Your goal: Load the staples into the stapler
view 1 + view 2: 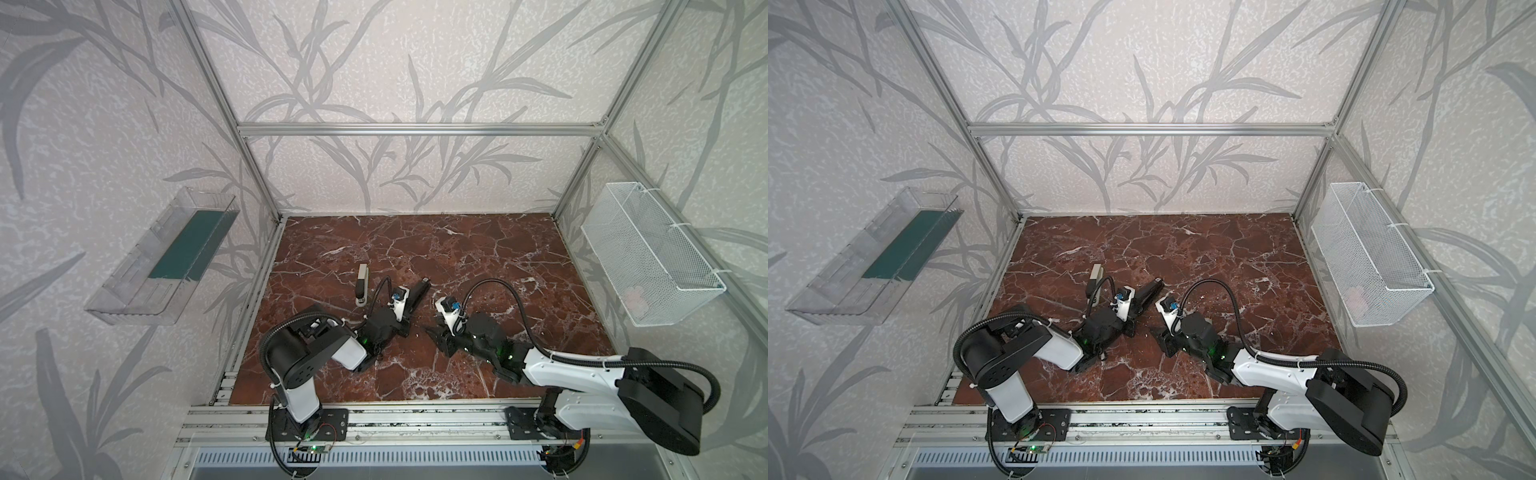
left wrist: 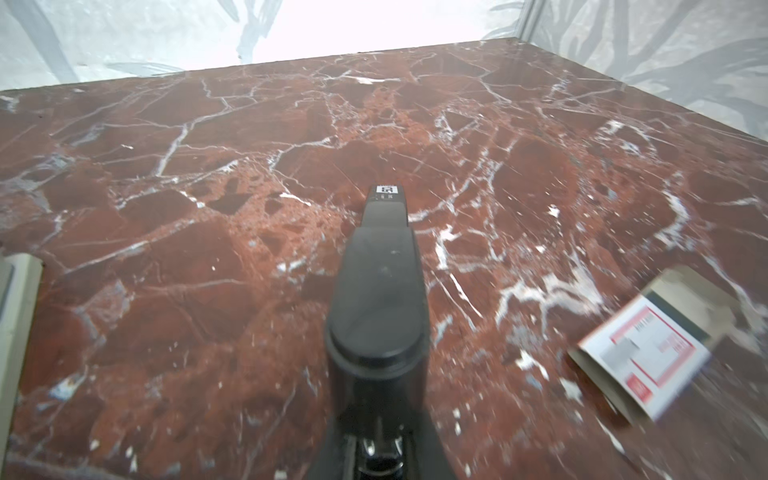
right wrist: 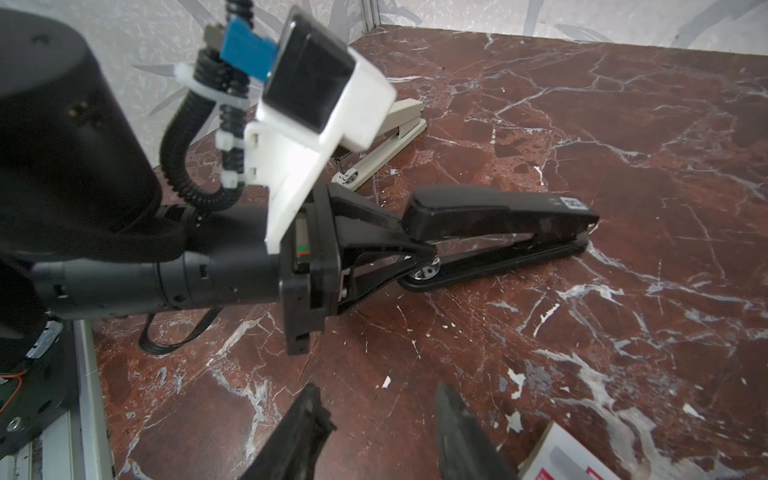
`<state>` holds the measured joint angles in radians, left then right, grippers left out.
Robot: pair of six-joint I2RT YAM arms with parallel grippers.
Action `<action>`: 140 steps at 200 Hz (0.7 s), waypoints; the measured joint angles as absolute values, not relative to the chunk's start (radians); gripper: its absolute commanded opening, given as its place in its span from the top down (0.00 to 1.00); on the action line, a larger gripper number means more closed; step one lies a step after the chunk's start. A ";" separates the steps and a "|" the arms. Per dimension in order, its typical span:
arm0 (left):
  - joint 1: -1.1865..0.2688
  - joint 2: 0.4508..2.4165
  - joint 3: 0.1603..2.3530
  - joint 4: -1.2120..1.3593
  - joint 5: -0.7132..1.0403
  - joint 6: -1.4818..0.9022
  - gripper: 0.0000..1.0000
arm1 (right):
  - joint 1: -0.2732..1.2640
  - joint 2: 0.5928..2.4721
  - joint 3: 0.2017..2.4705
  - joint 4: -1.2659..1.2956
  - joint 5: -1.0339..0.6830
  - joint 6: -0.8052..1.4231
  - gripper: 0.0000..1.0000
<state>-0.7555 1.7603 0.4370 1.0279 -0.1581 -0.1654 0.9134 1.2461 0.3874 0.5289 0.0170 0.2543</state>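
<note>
Left tool (image 3: 415, 259) clamps near end of black stapler (image 3: 498, 208); nose label (image 2: 387, 190) unreadable. Right tool (image 3: 384, 432) gapes beside box (image 2: 644, 357), red print blurred.

Light is soft and even; left wrist view's wall (image 2: 332, 25) glares white, staple box (image 2: 642, 353) blurs.

Wire basket (image 1: 623, 232) and clear tray (image 1: 124, 284) on walls.

Left arm (image 1: 351, 353) stretched low, left pincer (image 3: 417, 259) clamped narrow — right arm (image 1: 573, 365) bent inward, right pincer (image 3: 380, 432) parted
</note>
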 measured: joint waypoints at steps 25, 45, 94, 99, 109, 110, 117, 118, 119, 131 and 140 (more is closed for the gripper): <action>-0.721 1.780 0.513 0.947 -0.160 -0.164 1.00 | 0.897 1.246 0.382 0.527 0.014 0.262 0.53; -0.691 1.798 0.580 0.878 -0.160 -0.159 1.00 | 0.887 1.246 0.374 0.527 0.009 0.266 0.53; -0.631 1.866 0.706 0.775 -0.161 -0.159 1.00 | 0.874 1.246 0.368 0.525 -0.001 0.276 0.53; -0.627 1.872 0.717 0.765 -0.163 -0.158 1.00 | 0.873 1.246 0.368 0.525 -0.001 0.278 0.53; -0.622 1.882 0.733 0.753 -0.166 -0.159 1.00 | 0.871 1.246 0.368 0.525 -0.001 0.280 0.53; -0.621 1.883 0.735 0.752 -0.166 -0.159 1.00 | 0.871 1.246 0.368 0.525 -0.001 0.280 0.53; -0.620 1.889 0.744 0.743 -0.168 -0.160 0.98 | 0.870 1.246 0.368 0.525 -0.001 0.281 0.53; -0.620 1.889 0.745 0.743 -0.168 -0.160 0.98 | 0.870 1.246 0.368 0.525 -0.001 0.281 0.53; -0.620 1.889 0.746 0.741 -0.168 -0.160 0.98 | 0.870 1.246 0.368 0.525 -0.001 0.281 0.53; -0.621 1.897 0.756 0.728 -0.168 -0.162 0.94 | 0.868 1.246 0.368 0.525 -0.002 0.281 0.53; -0.622 1.900 0.757 0.723 -0.168 -0.168 0.90 | 0.867 1.246 0.368 0.525 -0.002 0.282 0.53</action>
<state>-0.6216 1.8996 0.7567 0.7227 -0.1680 -0.1680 0.8673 1.2457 0.3683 0.5251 -0.0017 0.2817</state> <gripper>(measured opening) 0.143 0.467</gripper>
